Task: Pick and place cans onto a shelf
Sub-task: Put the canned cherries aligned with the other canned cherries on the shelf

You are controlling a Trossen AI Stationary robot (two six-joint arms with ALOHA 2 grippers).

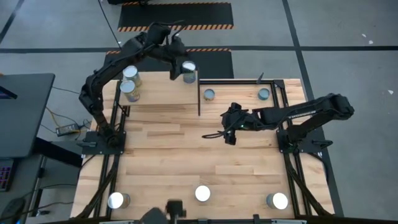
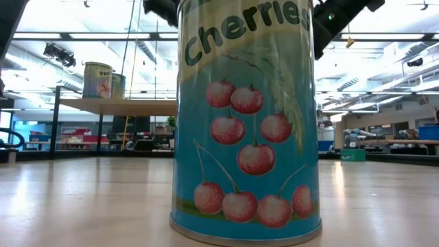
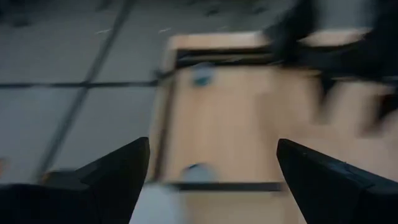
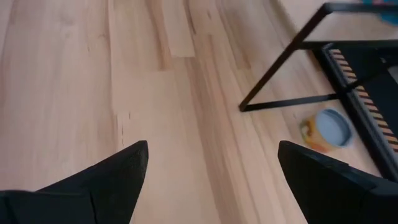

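Note:
The shelf (image 1: 161, 93) stands at the table's far left and carries three cans: two at its left end (image 1: 130, 73) (image 1: 129, 91) and one at its far right corner (image 1: 188, 70). My left gripper (image 1: 178, 64) hovers just above and beside that corner can. It is open, and the left wrist view (image 3: 211, 146) shows nothing between its fingers. My right gripper (image 1: 230, 134) hangs open over the table's middle, with only bare wood between its fingers (image 4: 211, 146). A can (image 4: 326, 130) stands on the table by the shelf's black leg (image 4: 280, 68).
Two cans stand on the table at the far side (image 1: 209, 94) (image 1: 264, 93). Three more line the near edge (image 1: 116, 200) (image 1: 203, 193) (image 1: 278, 200); the middle one fills the low view (image 2: 247, 123). A black frame rims the table's sides (image 1: 281, 106).

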